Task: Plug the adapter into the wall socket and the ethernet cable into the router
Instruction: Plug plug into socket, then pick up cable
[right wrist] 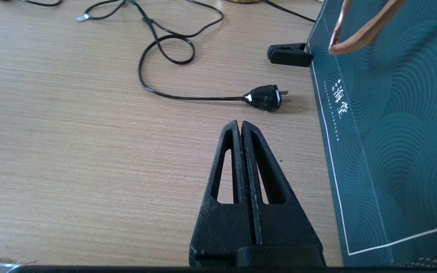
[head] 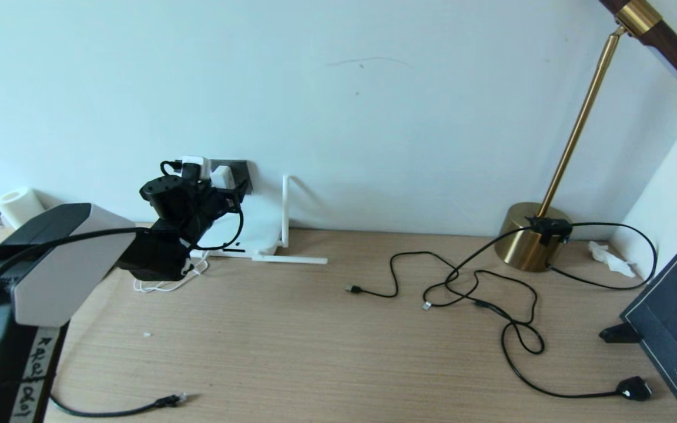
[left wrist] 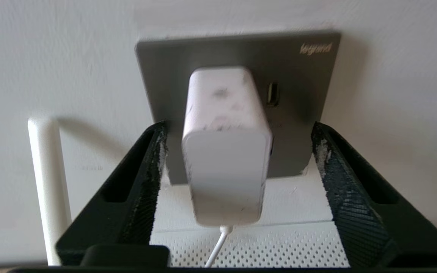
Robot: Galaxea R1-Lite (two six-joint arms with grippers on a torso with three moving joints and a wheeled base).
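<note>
Clear gaps separate the adapter from both spread fingers.

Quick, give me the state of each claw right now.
Left claw: open, fingers on either side of the adapter plugged into the wall socket, not touching it.
Right claw: closed, empty, over the desk.

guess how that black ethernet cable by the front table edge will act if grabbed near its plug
The ethernet cable lies in a loose curve, so it probably flexes and trails behind. Its clear-tipped plug looks small and light, likely to swing or twist unless gripped close.
</note>
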